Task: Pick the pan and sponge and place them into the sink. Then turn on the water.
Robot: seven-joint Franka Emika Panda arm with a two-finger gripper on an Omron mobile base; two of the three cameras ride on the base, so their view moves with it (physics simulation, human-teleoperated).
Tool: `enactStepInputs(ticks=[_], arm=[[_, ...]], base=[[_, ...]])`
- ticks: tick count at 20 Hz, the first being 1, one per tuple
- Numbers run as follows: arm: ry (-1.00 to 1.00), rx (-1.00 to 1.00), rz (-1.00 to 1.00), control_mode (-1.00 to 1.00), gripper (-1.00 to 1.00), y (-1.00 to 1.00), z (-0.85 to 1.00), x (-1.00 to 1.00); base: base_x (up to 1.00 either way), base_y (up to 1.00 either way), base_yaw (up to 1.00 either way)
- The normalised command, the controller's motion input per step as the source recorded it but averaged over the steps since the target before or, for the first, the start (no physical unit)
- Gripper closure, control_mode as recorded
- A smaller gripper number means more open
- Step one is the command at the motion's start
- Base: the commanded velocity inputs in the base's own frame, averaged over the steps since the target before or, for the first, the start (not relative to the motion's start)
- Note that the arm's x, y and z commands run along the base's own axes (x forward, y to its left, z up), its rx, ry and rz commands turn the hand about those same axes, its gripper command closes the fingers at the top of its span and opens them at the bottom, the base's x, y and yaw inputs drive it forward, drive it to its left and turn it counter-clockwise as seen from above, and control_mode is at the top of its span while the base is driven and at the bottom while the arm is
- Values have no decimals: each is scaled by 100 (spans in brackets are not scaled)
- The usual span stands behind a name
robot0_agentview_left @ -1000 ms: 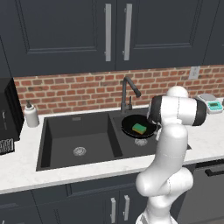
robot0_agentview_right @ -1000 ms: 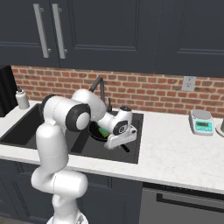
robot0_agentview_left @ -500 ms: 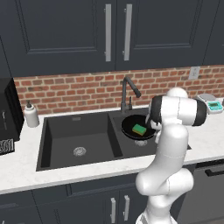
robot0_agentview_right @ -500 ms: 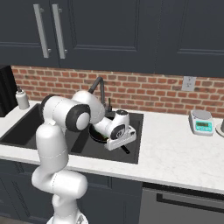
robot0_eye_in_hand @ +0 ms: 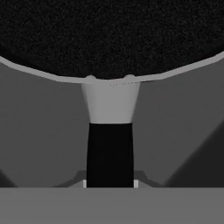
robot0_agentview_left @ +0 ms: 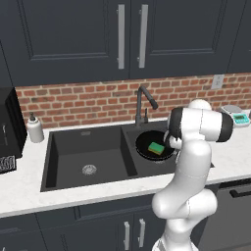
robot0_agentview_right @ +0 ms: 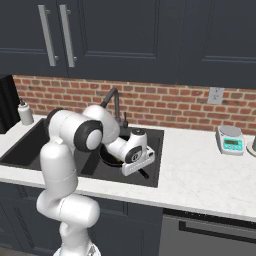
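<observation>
Two basins are seen in the black sink (robot0_agentview_left: pixel 59 152), which is set into the white surface (robot0_agentview_right: pixel 200 175) below a red brick backsplash (robot0_agentview_left: pixel 88 100). The black frying pan (robot0_agentview_left: pixel 147 142) is held over the right basin, close under the dark gooseneck faucet (robot0_agentview_left: pixel 142 100), and the green sponge (robot0_agentview_left: pixel 156 147) is carried inside it, near the middle. Whether the pan's underside touches the basin floor cannot be told.

In the hand view the pan's dark, speckled round body (robot0_eye_in_hand: pixel 109 35) is seen across the top, with its grey neck and black handle (robot0_eye_in_hand: pixel 109 153) running down between the finger tips. The pincer (robot0_eye_in_hand: pixel 109 186) is clamped on that handle. From the right base view the pincer (robot0_agentview_right: pixel 140 169) is seen low at the front of the right basin, with the arm bent down from the left.

A metal drain (robot0_agentview_left: pixel 88 169) is visible in the left basin's floor. A white soap bottle (robot0_agentview_left: pixel 34 128) is stood on the surface left of the sink, and a small kitchen scale (robot0_agentview_right: pixel 230 140) is placed well to the right.
</observation>
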Motion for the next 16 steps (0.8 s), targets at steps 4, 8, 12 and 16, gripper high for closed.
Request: enactStepInputs(ticks=[4,8,12,16], arm=[[0,0,6,-100,100,0,-9,-22],[1,0,5,-100,100,0,-11,-1],[6,-3,4,-100,100,0,-25,11],[6,-4,2,-100,100,0,-24,38]], base=[[0,0,0],[0,0,0],[0,0,0],[0,0,0]])
